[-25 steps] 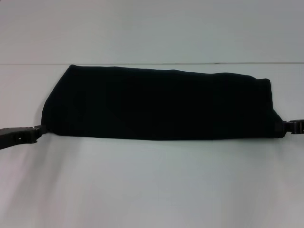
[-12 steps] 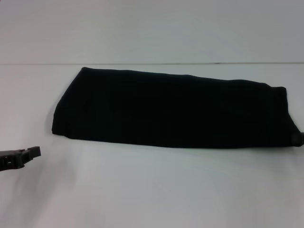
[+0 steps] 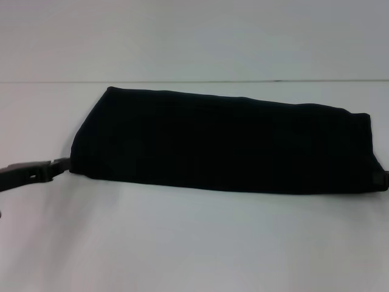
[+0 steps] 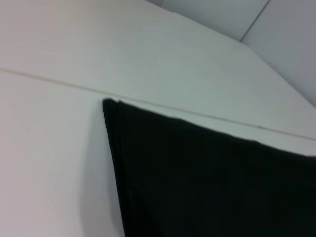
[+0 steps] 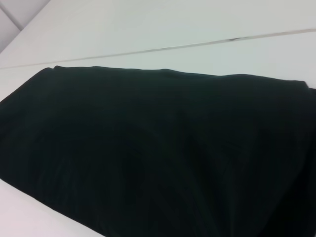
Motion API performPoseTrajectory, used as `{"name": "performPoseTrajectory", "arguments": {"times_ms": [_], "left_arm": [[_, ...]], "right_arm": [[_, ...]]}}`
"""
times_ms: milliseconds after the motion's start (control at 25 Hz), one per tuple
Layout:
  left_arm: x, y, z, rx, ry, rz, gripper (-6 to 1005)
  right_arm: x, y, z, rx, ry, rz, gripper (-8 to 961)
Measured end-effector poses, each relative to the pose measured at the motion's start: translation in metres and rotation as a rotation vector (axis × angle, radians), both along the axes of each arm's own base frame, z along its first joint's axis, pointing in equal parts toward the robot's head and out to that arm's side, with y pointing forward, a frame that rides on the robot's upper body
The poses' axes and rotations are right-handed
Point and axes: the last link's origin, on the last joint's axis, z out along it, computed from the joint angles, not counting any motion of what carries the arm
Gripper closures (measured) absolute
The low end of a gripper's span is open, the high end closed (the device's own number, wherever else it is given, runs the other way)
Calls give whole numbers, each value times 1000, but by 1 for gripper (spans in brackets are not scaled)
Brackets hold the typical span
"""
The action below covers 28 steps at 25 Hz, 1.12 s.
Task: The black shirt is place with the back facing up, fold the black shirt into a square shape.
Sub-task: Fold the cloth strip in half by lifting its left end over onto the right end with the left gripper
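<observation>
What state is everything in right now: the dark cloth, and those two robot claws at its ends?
Large plain black fabric shirt: folded into a long narrow band, lying flat on the white table, no lettering showing.
Left gripper: low over the table, tip at the band's near left corner.
Right gripper: barely in view at the band's near right corner.

Only small portions of the robot body are visible, all in the head view. The left gripper appears at the left edge of the frame as a dark grey to black, flat, elongated assembly with blocky segments, a lighter grey upper face and one small pale dot on its side. The right gripper shows only as a small dark sliver at the right edge.
</observation>
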Motion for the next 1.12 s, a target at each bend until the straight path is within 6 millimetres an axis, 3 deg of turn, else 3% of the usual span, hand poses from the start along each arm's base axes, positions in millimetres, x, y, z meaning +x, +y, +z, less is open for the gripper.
{"name": "performPoseTrajectory", "arguments": {"times_ms": [160,400,800,1040,1120], "left_arm": [[5,21,-5,28,46,16,972],[2,32,-9,65,103,48,734],[4,32,-21,30,116,43,325],[7,32,-26,7,115,30,119],[8,33,-27,6,118,29,130]], "right_arm": [[-2,1,-2,-5,1,6,938],[-3,2,-4,-2,5,6,938],[-4,4,-5,4,3,9,939],[-5,5,-5,5,2,11,939],[-5,5,-5,6,1,11,939]]}}
